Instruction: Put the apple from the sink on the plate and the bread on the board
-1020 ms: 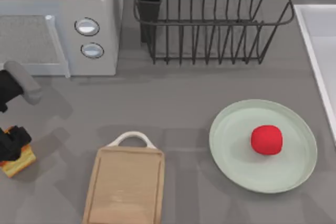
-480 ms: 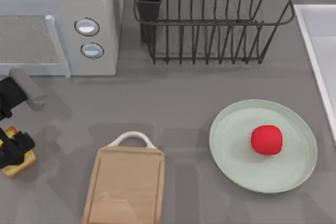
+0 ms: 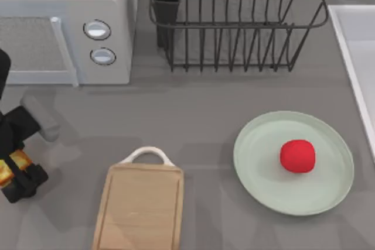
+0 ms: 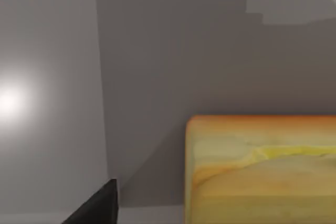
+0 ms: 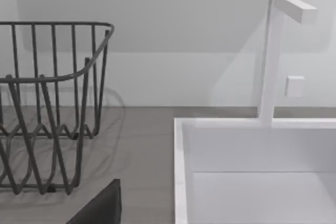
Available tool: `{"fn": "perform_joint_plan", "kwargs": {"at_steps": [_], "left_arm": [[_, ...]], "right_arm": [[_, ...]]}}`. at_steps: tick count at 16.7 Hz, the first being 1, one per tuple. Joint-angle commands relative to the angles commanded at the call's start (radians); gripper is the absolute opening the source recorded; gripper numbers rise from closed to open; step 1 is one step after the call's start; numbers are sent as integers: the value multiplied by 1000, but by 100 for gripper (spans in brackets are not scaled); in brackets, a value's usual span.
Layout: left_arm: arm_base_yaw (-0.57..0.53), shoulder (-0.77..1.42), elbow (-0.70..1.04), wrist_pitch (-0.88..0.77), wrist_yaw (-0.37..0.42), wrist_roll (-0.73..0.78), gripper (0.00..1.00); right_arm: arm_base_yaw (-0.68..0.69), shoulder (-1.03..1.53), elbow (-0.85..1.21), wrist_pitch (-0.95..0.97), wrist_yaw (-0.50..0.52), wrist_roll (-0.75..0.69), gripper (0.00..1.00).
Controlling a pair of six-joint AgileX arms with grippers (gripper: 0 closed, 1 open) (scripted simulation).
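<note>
Left gripper (image 3: 16, 175) at table's left edge, open at bread (image 3: 12, 166), which sits between the fingers on the grey top. Board (image 3: 140, 209) lies to the gripper's right, near, long axis running toward the camera's near edge, loop handle at the far end. Apple (image 3: 297, 156) already on plate (image 3: 258, 162). Left arm nearer the board; next carry probably goes rightward. Right gripper parked by sink (image 5: 252, 182), fingers' state can't tell

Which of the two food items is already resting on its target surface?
The small round red apple: it sits on the pale mint-green plate. The golden-topped bread chunk is at the left pincer, off the wooden board.
</note>
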Motion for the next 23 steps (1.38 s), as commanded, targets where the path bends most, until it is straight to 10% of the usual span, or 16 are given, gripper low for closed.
{"fn": "perform_joint_plan", "kwargs": {"at_steps": [2, 15, 23], "left_arm": [[0, 0, 0, 0, 0, 0, 100], [0, 0, 0, 0, 0, 0, 2], [0, 0, 0, 0, 0, 0, 0]], "right_arm": [[0, 0, 0, 0, 0, 0, 100], [0, 0, 0, 0, 0, 0, 100], [0, 0, 0, 0, 0, 0, 100]]}}
